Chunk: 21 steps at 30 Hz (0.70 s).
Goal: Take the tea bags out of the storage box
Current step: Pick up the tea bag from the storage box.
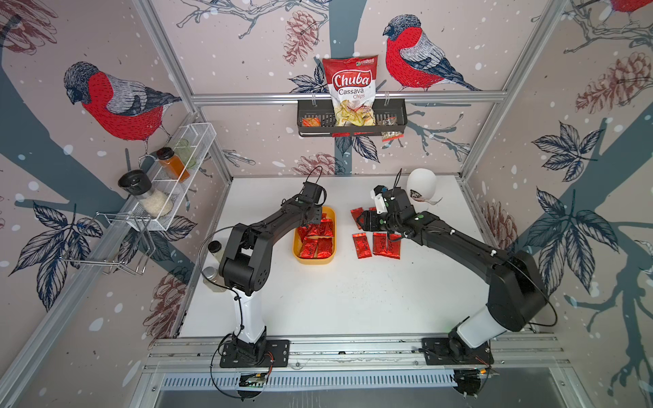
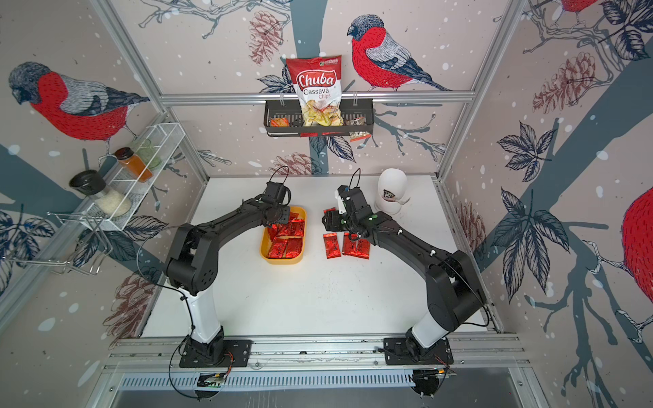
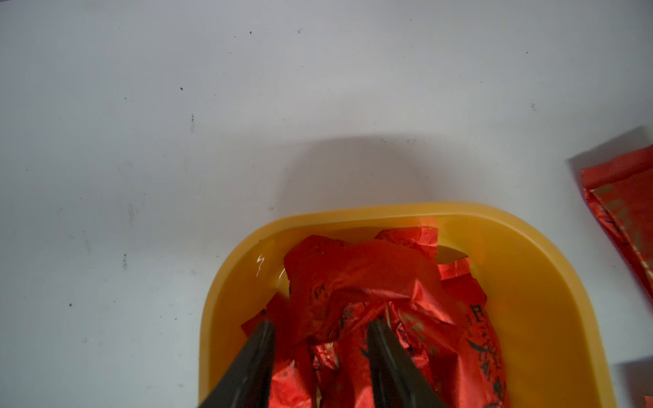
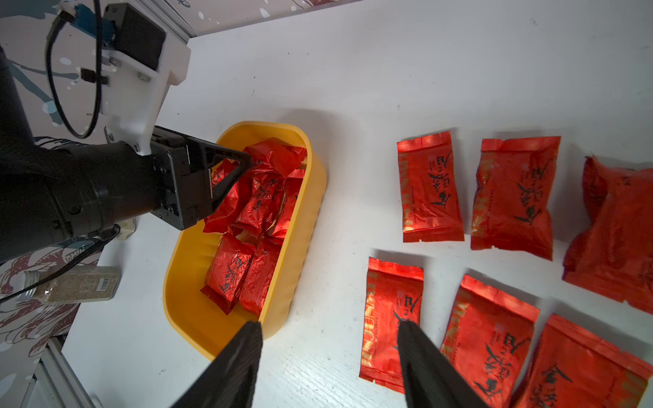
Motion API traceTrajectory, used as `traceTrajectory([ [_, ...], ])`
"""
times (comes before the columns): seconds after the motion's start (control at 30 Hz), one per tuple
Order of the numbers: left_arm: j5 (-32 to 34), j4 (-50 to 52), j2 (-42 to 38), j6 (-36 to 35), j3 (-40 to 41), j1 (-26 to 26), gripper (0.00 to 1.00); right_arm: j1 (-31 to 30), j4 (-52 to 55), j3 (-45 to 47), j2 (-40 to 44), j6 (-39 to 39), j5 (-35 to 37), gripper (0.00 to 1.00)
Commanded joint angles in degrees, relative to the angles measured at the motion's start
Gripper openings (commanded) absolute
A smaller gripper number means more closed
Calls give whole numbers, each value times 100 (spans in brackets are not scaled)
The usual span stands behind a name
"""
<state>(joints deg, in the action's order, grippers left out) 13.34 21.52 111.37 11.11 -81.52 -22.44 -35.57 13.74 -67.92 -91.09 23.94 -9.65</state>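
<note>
White worktop [image 1: 353,300], enclosed by bird-pattern walls, carries all task items.

Storage box [image 1: 314,262]: located left of the worktop's centre, nearer the rear edge, long axis front to rear. Contents: tea bags [image 1: 317,248], two lying side by side at the front end, the rest heaped at the rear end. Loose tea bags [image 1: 361,245] lie flat in two rows on the worktop just right of the box.

Left arm: elbow raised, left gripper [image 3: 321,326] angled down into the rear end of the box. Jaws part-way apart with crumpled foil between them; a firm clamp cannot be confirmed.

Right arm: extended over the loose tea bags. Right gripper [image 4: 331,324] stands above the worktop beside them, jaws wide apart, nothing between them.

Black wall basket [image 1: 318,107] on the rear wall holds a Chuba chips bag [image 1: 351,88] and small packets.
</note>
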Motion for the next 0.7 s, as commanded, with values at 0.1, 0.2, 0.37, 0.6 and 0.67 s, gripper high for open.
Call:
traceTrajectory([
  [0.1,91,159,263,-322,-277,2,38,6,-64,-78,-3,-52,-33,66],
  [0.2,-28,240,434,-363,-403,2,32,6,-47,-112,-12,-55,-16,66],
  [0.37,-70,276,552,-364,-402,0,21,6,-27,-134,-4,-57,-1,66],
  [0.6,-128,221,315,-390,-212,0,0,-11,14,-173,27,-30,0,66],
  [0.67,-155,213,168,-423,-124,2,0,-11,15,-164,84,-2,-11,66],
])
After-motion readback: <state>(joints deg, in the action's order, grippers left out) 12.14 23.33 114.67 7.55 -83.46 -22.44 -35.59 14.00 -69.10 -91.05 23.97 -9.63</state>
